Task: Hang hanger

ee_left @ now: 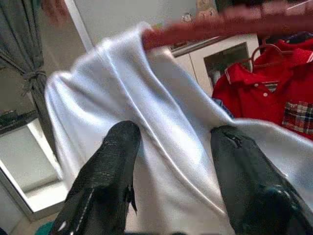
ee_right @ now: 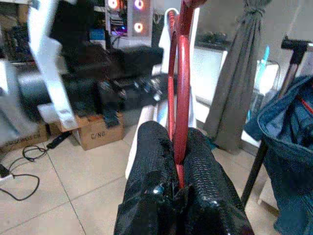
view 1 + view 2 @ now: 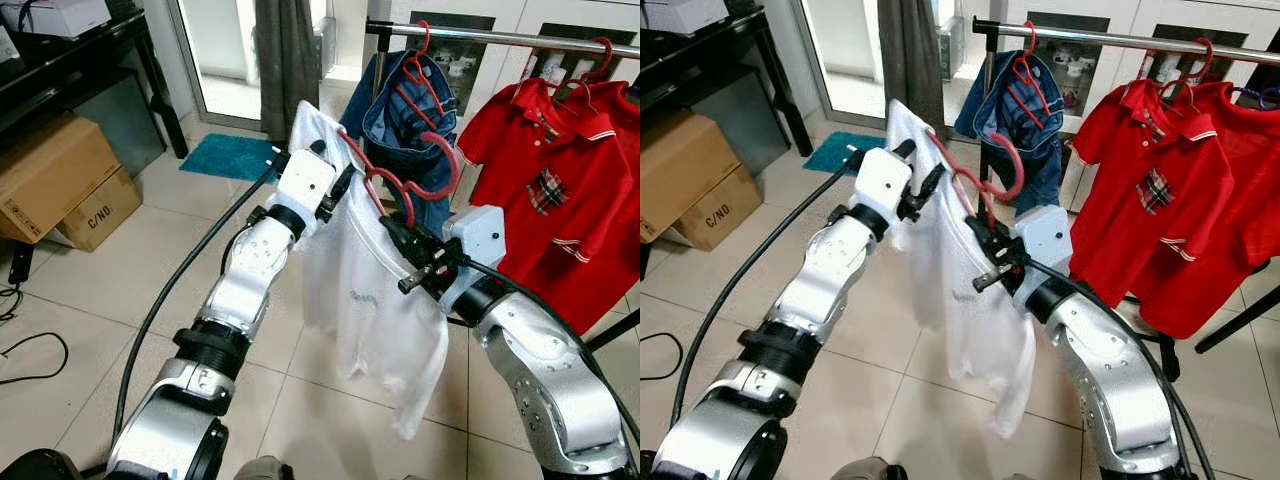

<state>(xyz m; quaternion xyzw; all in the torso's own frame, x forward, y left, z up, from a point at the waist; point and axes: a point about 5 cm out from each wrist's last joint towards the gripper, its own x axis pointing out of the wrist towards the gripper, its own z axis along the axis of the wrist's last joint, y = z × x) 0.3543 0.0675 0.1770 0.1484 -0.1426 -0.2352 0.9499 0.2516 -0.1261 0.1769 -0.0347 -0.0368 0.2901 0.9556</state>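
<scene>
A red hanger (image 3: 385, 178) carries a white shirt (image 3: 370, 290) and hangs in the air in front of the clothes rail (image 3: 520, 38). My right gripper (image 3: 392, 228) is shut on the hanger's red wire (image 2: 182, 88) just below the hook. The hook curls up toward a blue denim garment (image 3: 400, 110) that hangs from the rail. My left gripper (image 3: 345, 185) is at the shirt's upper shoulder. Its fingers (image 1: 117, 147) stand wide apart, open, with the white cloth (image 1: 146, 98) between and beyond them.
Red polo shirts (image 3: 560, 190) hang on the rail's right side. Cardboard boxes (image 3: 60, 180) and a black table (image 3: 80, 50) stand at the left. A teal mat (image 3: 230, 155) and a grey curtain (image 3: 285, 60) lie behind. Cables (image 3: 30, 360) trail over the tiled floor.
</scene>
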